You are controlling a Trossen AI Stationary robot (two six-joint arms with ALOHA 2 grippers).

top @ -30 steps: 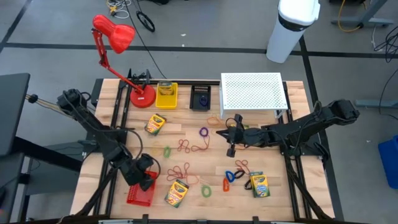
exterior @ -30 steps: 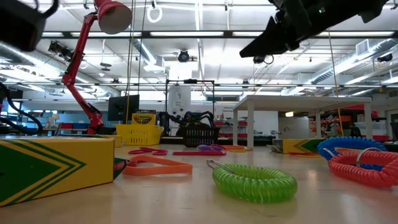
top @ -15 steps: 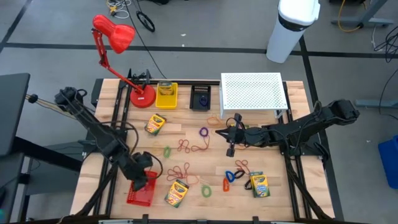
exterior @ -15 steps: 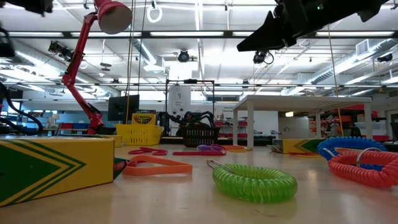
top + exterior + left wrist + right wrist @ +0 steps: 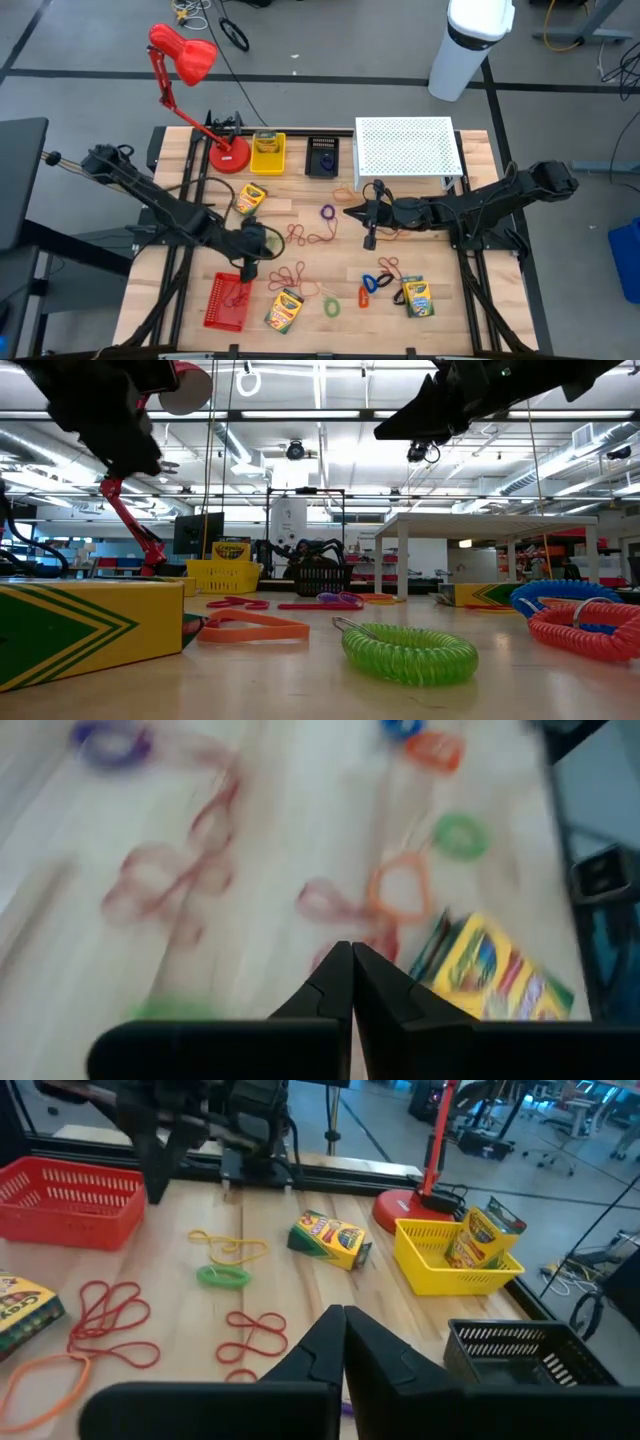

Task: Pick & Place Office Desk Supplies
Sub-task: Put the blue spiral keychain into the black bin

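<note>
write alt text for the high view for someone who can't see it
Seen from above, two dark robot arms reach over a wooden table scattered with crayon boxes, red rubber bands and small coloured loops. The left gripper hangs beside a red basket, the right gripper near the middle, both with jaws shut. A red desk lamp, yellow bin, black bin and white perforated riser line the far edge.

Red basket (image 5: pixel 225 303), yellow-green crayon box (image 5: pixel 285 310)

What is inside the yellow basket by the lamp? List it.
One crayon box stands upright and tilted in the yellow basket, its top sticking above the rim. The basket's mesh walls hide the bottom, so anything small lying under or behind the box cannot be seen.
</note>
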